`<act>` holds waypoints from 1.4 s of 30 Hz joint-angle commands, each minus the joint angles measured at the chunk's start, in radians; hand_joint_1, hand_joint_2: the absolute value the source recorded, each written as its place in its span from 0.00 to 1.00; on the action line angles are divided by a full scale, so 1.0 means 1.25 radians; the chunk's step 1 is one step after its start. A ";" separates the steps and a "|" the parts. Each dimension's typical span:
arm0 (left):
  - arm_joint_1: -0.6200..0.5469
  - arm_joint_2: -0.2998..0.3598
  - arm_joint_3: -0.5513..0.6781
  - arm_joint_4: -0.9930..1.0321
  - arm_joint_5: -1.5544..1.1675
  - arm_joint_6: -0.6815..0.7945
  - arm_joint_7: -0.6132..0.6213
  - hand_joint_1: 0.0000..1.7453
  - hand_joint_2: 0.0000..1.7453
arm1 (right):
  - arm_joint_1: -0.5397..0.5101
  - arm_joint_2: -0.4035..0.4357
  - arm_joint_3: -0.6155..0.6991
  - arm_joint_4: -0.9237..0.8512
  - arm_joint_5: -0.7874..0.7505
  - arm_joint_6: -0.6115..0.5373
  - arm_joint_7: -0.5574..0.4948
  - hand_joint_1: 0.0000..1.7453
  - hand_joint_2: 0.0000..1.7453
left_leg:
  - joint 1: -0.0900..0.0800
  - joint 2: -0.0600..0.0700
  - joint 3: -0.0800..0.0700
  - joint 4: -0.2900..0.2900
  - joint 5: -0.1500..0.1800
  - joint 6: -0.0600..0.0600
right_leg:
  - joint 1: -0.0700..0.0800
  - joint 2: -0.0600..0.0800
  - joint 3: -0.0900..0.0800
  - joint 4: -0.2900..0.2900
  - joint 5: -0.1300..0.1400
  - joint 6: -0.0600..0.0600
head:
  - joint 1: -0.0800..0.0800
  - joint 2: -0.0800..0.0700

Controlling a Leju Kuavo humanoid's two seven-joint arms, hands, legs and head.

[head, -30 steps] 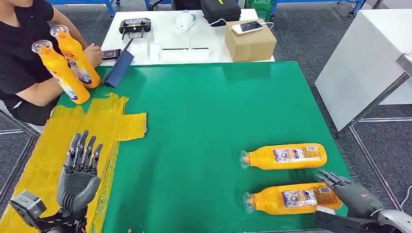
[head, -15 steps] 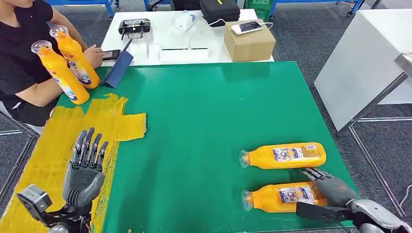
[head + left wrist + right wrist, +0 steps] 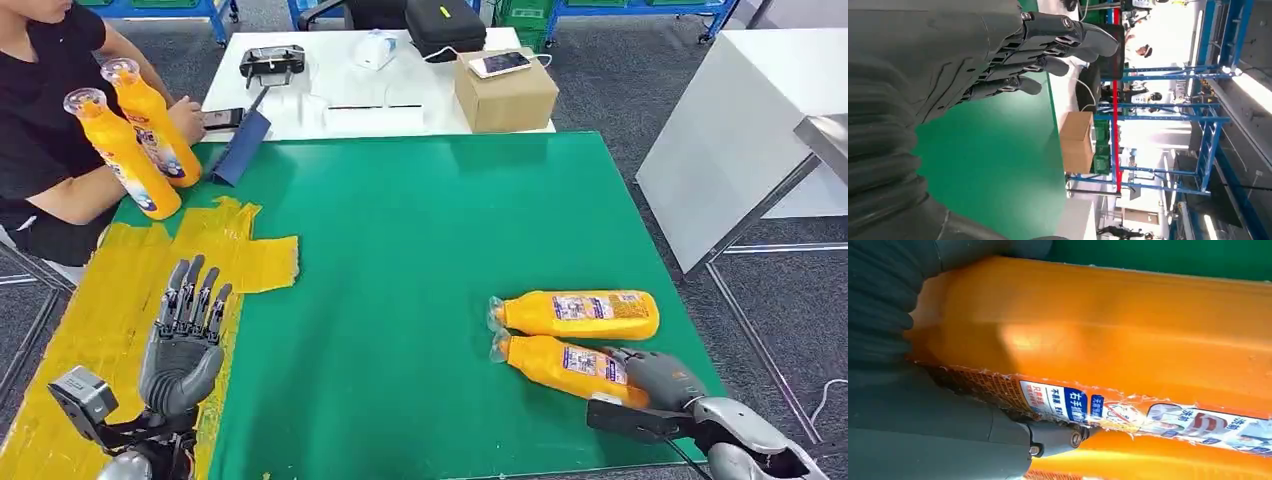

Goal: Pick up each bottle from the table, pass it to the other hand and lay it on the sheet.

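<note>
Right hand (image 3: 655,380) grips the near bottle (image 3: 560,365) – touching the far bottle (image 3: 575,314). Left hand (image 3: 185,345) – fingers spread, holding nothing – is well apart from that far bottle.

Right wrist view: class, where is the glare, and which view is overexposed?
Right wrist view: a soft bright patch glares on the near bottle, close and slightly blurred. Left wrist view: the hall beyond the left hand is washed out white.
</note>
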 commanded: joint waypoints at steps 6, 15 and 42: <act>0.004 0.002 0.011 0.024 0.045 0.015 0.007 0.00 1.00 | 0.078 0.157 -0.036 -0.070 -0.191 -0.093 -0.111 1.00 1.00 | 0.002 -0.003 0.000 -0.001 0.001 -0.002 | 0.002 -0.001 0.001 -0.002 0.001 -0.003 | 0.000 0.000; 0.016 0.001 0.014 0.015 0.059 0.009 0.016 0.00 1.00 | 0.080 0.217 -0.085 -0.098 -0.184 -0.071 -0.127 1.00 1.00 | 0.002 -0.007 -0.007 0.000 0.003 -0.002 | 0.003 -0.004 0.005 -0.001 0.001 -0.001 | 0.000 0.000; -0.005 -0.011 -0.170 0.032 0.150 -0.044 0.132 0.00 1.00 | -0.298 0.736 -0.045 0.180 -0.240 -0.083 -0.203 1.00 1.00 | 0.000 -0.005 -0.016 0.000 0.006 0.000 | 0.001 -0.002 -0.003 0.001 0.003 0.001 | 0.000 0.000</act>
